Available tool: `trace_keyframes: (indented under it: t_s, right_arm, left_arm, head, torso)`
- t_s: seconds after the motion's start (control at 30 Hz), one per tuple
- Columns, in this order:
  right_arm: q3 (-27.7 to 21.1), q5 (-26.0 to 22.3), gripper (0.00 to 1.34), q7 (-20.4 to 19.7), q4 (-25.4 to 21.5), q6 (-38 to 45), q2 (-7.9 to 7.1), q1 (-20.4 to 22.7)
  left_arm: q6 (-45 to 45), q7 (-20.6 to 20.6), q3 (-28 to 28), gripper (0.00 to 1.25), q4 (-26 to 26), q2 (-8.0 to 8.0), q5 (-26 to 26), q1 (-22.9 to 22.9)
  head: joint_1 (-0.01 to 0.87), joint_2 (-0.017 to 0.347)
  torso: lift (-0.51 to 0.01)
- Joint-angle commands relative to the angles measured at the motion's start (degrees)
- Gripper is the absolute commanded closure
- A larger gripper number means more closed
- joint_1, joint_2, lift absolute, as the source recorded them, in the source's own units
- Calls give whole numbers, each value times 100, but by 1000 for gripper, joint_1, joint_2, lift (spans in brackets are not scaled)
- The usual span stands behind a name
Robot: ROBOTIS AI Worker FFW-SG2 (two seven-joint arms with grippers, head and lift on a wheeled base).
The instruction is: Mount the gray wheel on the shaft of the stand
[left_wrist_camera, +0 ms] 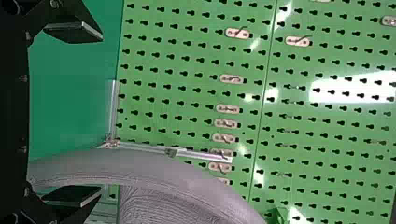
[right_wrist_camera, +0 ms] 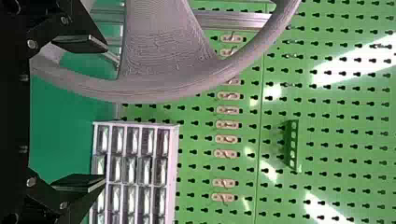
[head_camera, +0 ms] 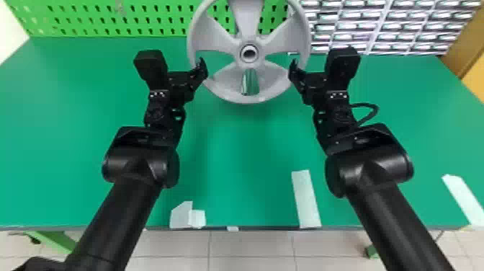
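The gray wheel [head_camera: 224,88] stands upright at the top centre of the head view, its hub facing the robot. Metal profiles of the stand [left_wrist_camera: 201,154] show behind it in the left wrist view; whether the shaft is inside the hub, I cannot tell. My left gripper [head_camera: 183,77] is at the wheel's left side and my right gripper [head_camera: 309,81] at its right. In its wrist view the left gripper [left_wrist_camera: 77,114] is open, with the rim between its fingers near the inner one. Likewise open, the right gripper [right_wrist_camera: 84,112] has the rim near its inner finger.
A green pegboard [head_camera: 108,18] rises behind the green table [head_camera: 245,151]. Drawers in a rack [head_camera: 389,29] stand at the back right. White tape pieces [head_camera: 306,198] lie by the table's front edge. A cable loops beside the right wrist.
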Motion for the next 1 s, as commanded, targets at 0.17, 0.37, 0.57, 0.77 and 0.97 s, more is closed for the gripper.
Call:
trace_keyframes:
  t_s: [0.17, 0.37, 0.57, 0.77, 0.97]
  right_arm:
    - [-9, 0, 295, 0, -195, -88, -50, 145]
    - [0, 8, 295, 9, -406, -141, -111, 321]
    - [-35, 17, 295, 9, -600, -167, -155, 505]
    - [-53, 44, 295, 70, -714, -229, -217, 619]
    - [-88, 61, 297, 132, -802, -361, -226, 742]
  left_arm:
    - [106, -78, 47, 133, -314, 64, -14, 208]
    - [299, -192, 126, 133, -710, 134, -173, 436]
    - [475, -227, 214, 147, -1052, 195, -348, 665]
    - [625, -298, 320, 151, -1316, 213, -507, 840]
    - [730, -359, 443, 157, -1562, 213, -577, 1016]
  head:
    - [865, 52]
    - [865, 52]
    - [865, 52]
    - [865, 52]
    - [865, 52]
  torso:
    - [-101]
    - [-101]
    - [-101]
    - [-101]
    - [-101]
